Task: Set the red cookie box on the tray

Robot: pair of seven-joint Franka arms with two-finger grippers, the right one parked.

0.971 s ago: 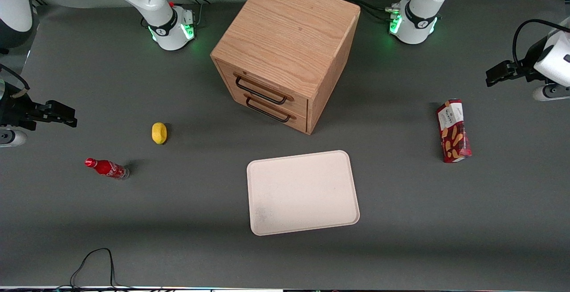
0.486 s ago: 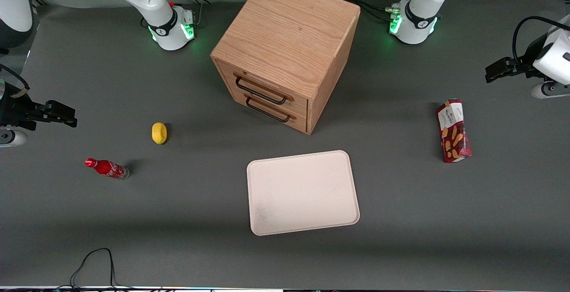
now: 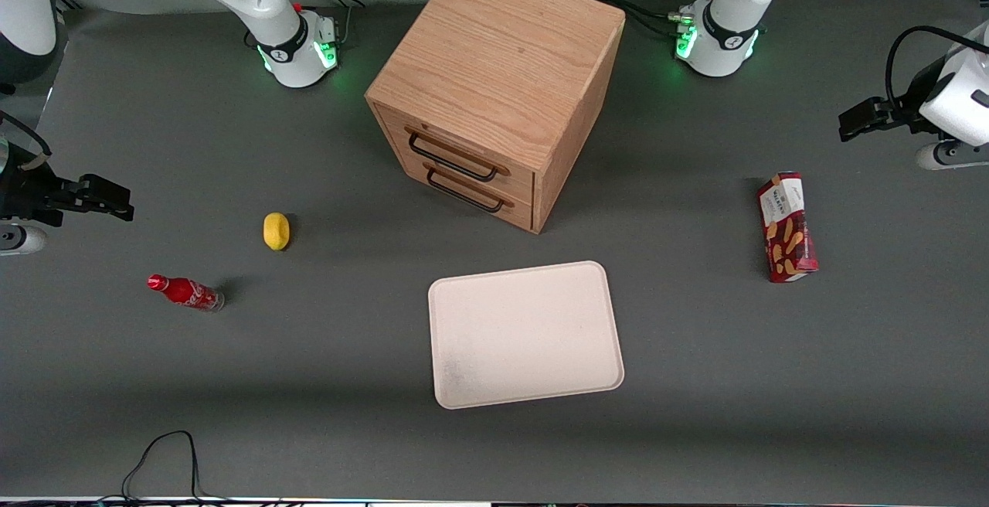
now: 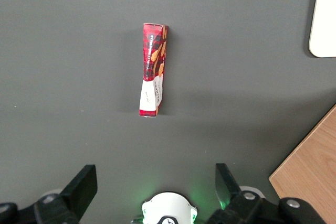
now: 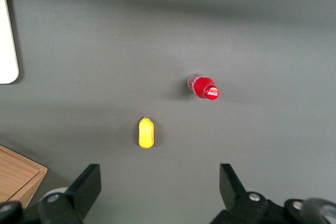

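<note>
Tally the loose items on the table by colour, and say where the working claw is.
Red: 2, cookie box and soda bottle
Yellow: 1, lemon
Cream: 1, tray
Wood: 1, drawer cabinet
Total: 5
Claw: open, above the cookie box.

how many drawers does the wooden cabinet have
2, stacked on the cabinet front: the upper drawer and lower drawer, both closed. The claw, open, hovers nearer to the front camera than the cookie box.

dark grey table (image 3: 232,383), wooden drawer cabinet (image 3: 494,82)
</note>
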